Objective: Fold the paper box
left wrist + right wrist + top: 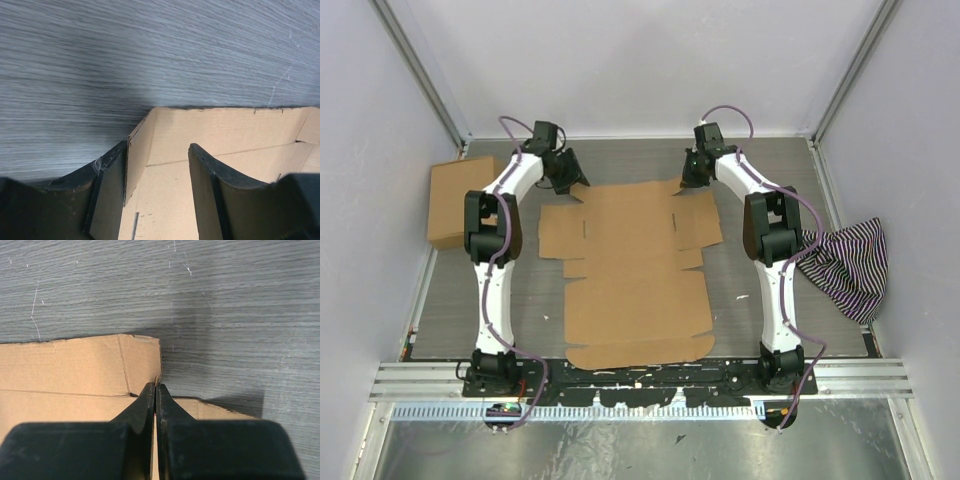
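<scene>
Nearest the lens, in both wrist views: black fingers (240,200), filling the lower part of each frame. Left pincer (157,150) released, jaws standing well apart over a far corner of the paper box (225,135). Between them, a short corner flap tilted up from the sheet, just beside one finger and apart from the other. Right pincer (155,386) clenched, tips pressed together and touching the corner of a small flap at the opposite far corner. Impossible to tell whether any card is pinched between them.

Seen from above: the box unfolded and mostly flat at the middle of the grey counter (535,310), between the two arms. Stretches from just beside the near metal rail (880,375) toward the back wall, side flaps spread left and right. Left arm reaching to the sheet's far left corner, right arm to its far right.

At the counter's left edge, a ready-made brown box (460,200), well apart from the sheet. At the right edge, a crumpled striped cloth (850,265), near the right arm.
</scene>
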